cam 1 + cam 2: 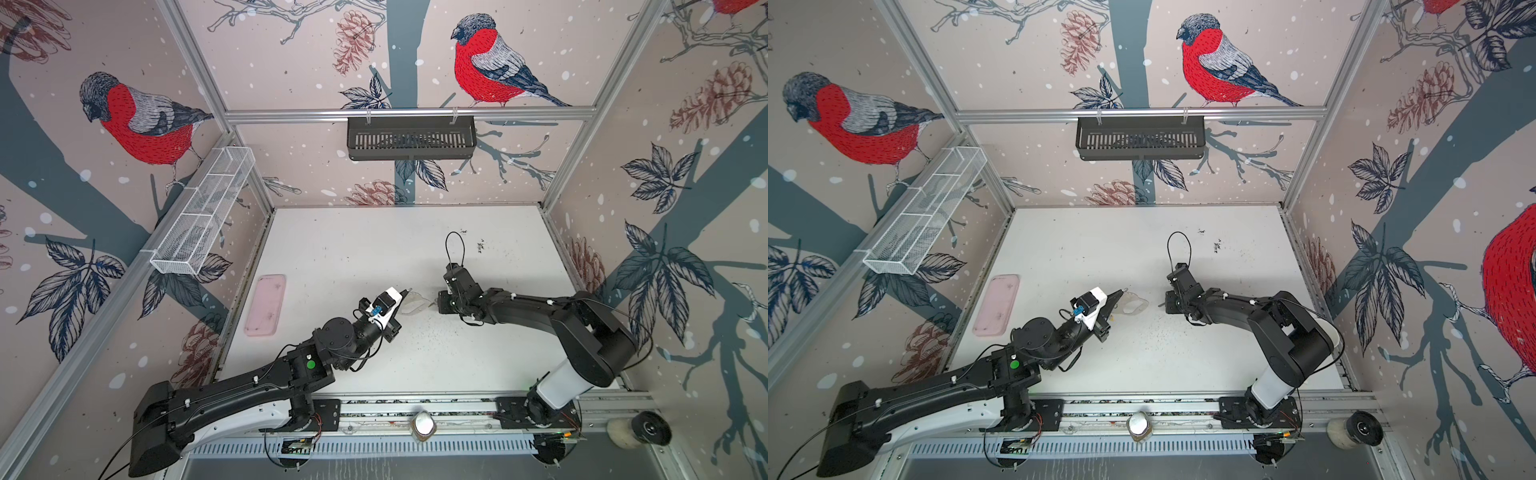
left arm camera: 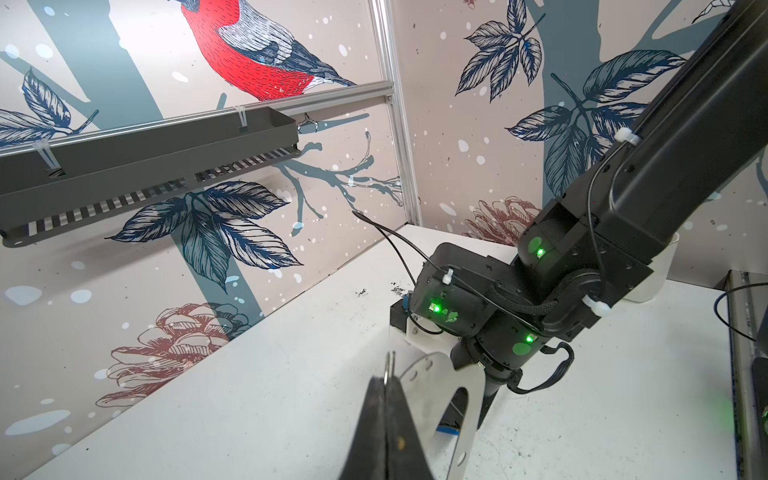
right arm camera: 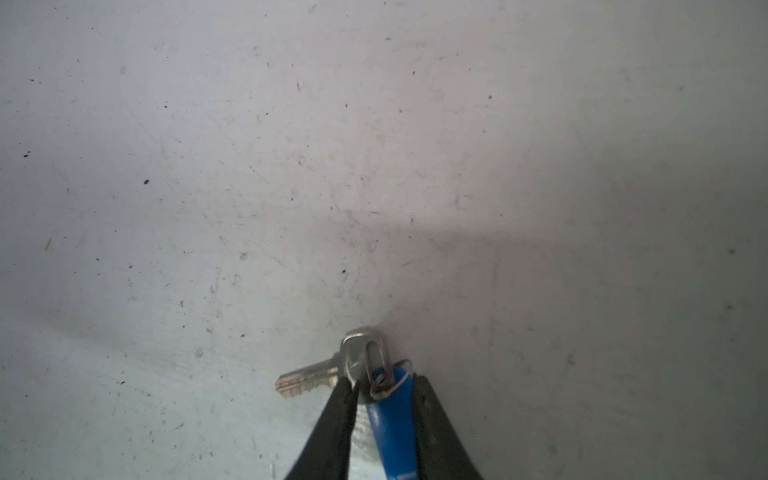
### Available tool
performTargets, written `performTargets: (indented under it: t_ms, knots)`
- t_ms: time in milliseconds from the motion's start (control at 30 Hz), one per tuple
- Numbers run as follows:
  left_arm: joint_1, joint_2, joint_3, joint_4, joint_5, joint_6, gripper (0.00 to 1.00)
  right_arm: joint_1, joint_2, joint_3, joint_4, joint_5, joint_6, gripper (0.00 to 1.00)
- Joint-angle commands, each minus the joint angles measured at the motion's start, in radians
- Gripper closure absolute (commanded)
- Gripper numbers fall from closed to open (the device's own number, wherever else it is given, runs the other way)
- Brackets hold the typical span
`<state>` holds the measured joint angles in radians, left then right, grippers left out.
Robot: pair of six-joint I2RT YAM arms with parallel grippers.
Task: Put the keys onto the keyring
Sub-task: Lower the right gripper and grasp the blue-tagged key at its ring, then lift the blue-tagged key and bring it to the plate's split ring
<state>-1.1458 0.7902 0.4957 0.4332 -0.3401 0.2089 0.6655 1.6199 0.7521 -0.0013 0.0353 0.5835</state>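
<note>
The left hand (image 2: pixel 388 382) is clamped shut on the rim of the keyring (image 2: pixel 436 370), a pale plate with an oval cutout. It holds the plate clear of the desk (image 1: pixel 353 249), with a little metal ring (image 2: pixel 390 365) poking out past the fingertips. Held this way, I judge, the ring is offered up free for threading. In both top views the plate hangs over the middle of the desk, between the two hands.

The blue-tagged key (image 3: pixel 316 376) lies flat on the desk under the right hand (image 3: pixel 382 380), whose fingers stand close on either side of the blue tag (image 3: pixel 390 424). I cannot tell whether they already pinch it. The tag is likely chosen because it gives more to hold than the thin blade. I cannot find the yellow-tagged key.

The left arm reaches in long and low, its hand pitched slightly upward. The right arm is bent at the elbow, its wrist folded so the hand points steeply down
</note>
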Motion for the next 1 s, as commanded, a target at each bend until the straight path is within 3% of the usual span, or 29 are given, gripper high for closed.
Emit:
performTargets:
  t_ms: [0, 600, 700, 800, 967]
  knots:
    - [-0.002, -0.004, 0.001, 0.035, 0.007, -0.006, 1.0, 0.0, 0.007, 0.01, -0.003, 0.011, 0.006, 0.77]
    - [-0.002, -0.003, 0.002, 0.03, 0.009, -0.002, 1.0, 0.0, 0.036, 0.037, -0.011, 0.031, -0.01, 0.79]
    - [-0.002, -0.003, 0.003, 0.031, 0.009, 0.0, 1.0, 0.0, 0.039, 0.04, -0.012, 0.033, -0.013, 0.83]
    - [-0.002, -0.004, 0.001, 0.03, 0.007, 0.0, 1.0, 0.0, 0.039, 0.04, -0.011, 0.035, -0.016, 0.94]
    - [-0.002, -0.003, 0.003, 0.027, 0.007, 0.001, 1.0, 0.002, 0.031, 0.039, -0.015, 0.043, -0.022, 0.99]
